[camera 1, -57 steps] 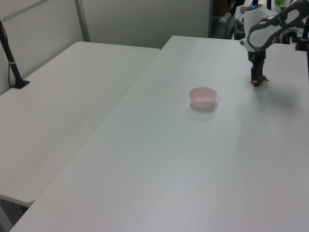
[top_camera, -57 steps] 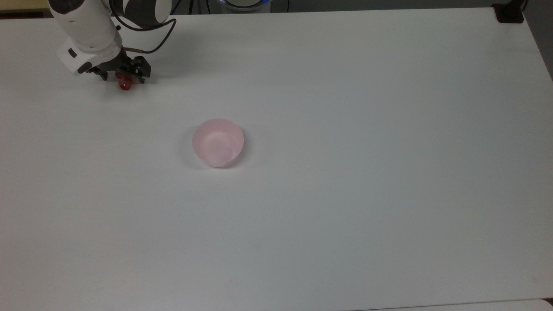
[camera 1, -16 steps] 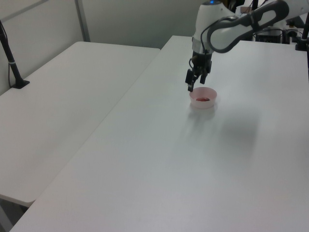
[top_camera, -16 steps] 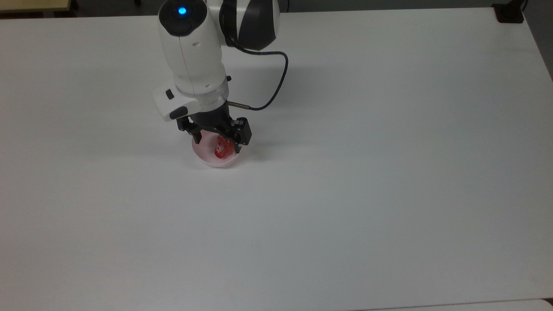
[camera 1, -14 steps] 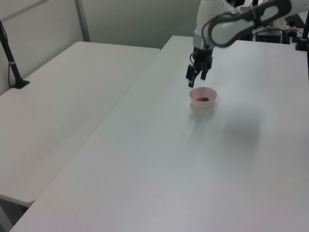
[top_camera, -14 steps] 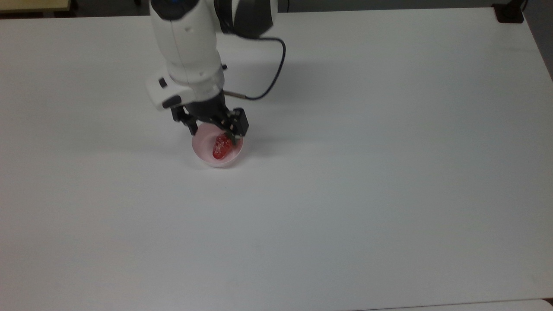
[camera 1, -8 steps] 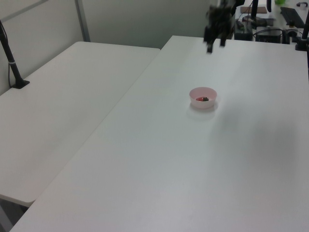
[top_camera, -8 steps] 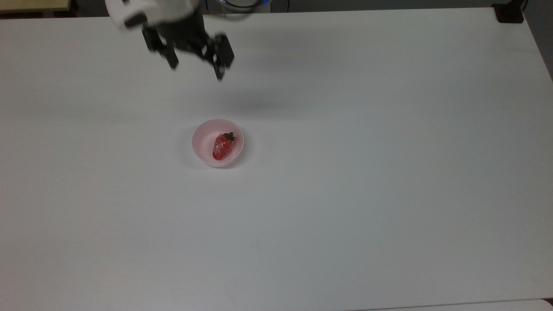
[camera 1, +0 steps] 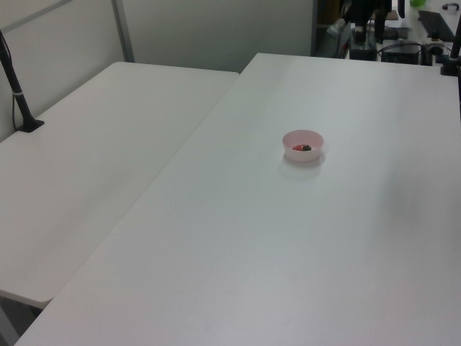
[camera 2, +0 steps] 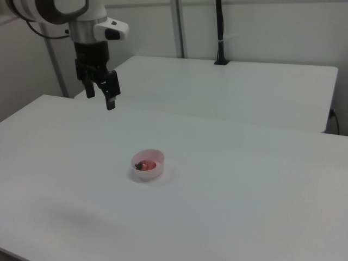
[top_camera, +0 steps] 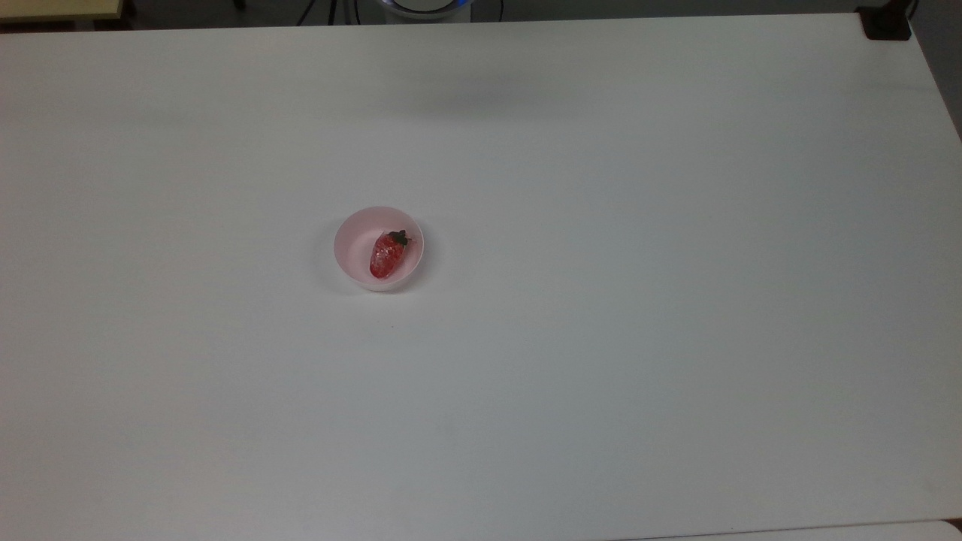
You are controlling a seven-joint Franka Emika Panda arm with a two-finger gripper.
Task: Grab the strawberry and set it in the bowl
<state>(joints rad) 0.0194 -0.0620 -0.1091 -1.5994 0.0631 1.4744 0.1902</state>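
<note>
Lying inside the small round pale pink bowl [top_camera: 353,255]: glossy red strawberry [top_camera: 385,255], white bench [top_camera: 601,338]; tool [camera 2: 100,93] empty, fingers spread, well above.

We see a glossy red strawberry [top_camera: 385,255] w/ whitish speckles, plastic-looking. Bowl [top_camera: 353,259]: smooth pale pink, matt-ish, looks plastic. Table [top_camera: 601,300]: smooth matt white top. Gripper [camera 2: 103,95]: matt black fingers; arm shell [camera 2: 81,16] glossy white plastic w/ dark bands.
</note>
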